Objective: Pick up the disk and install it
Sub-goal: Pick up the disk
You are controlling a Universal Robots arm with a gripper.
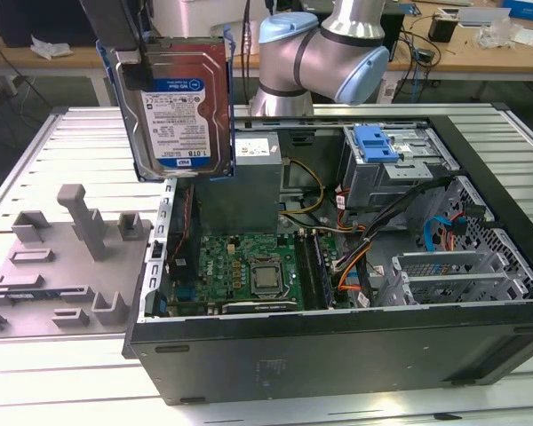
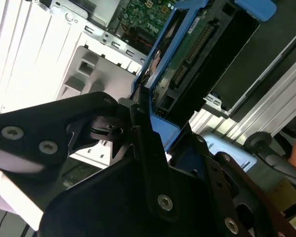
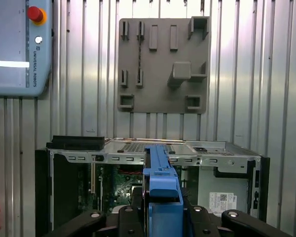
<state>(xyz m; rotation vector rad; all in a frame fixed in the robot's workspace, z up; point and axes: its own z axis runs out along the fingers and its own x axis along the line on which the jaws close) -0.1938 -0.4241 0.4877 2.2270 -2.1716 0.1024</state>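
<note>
The tool [image 2: 140, 111], apparently clenched on the disk [image 1: 182, 98] by its blue bracket [image 3: 163, 197], holds it upright above the computer case [image 1: 338, 351], where a slim edge grip could let it slip onto the motherboard [image 1: 249, 266].

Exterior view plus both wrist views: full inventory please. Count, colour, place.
disk: 1, red and silver with white-and-blue label and blue bracket, held in the air over the case's edge on the exterior view's left
computer case: 1, black, lying open on the table
motherboard: 1, green, inside the case
power supply box: 1, grey, inside the case, behind the disk
drive cage: 1, grey with blue latch, inside the case, exterior view's right
cables: several, orange, yellow, blue, black, inside the case
fixture plate: 1, grey, on the table beside the case
table: 1, silver, ribbed
teach pendant: 1, grey with red button, on the table
arm: 1, silver and light blue, behind the case
gripper: 1, black, shut on the disk
</note>
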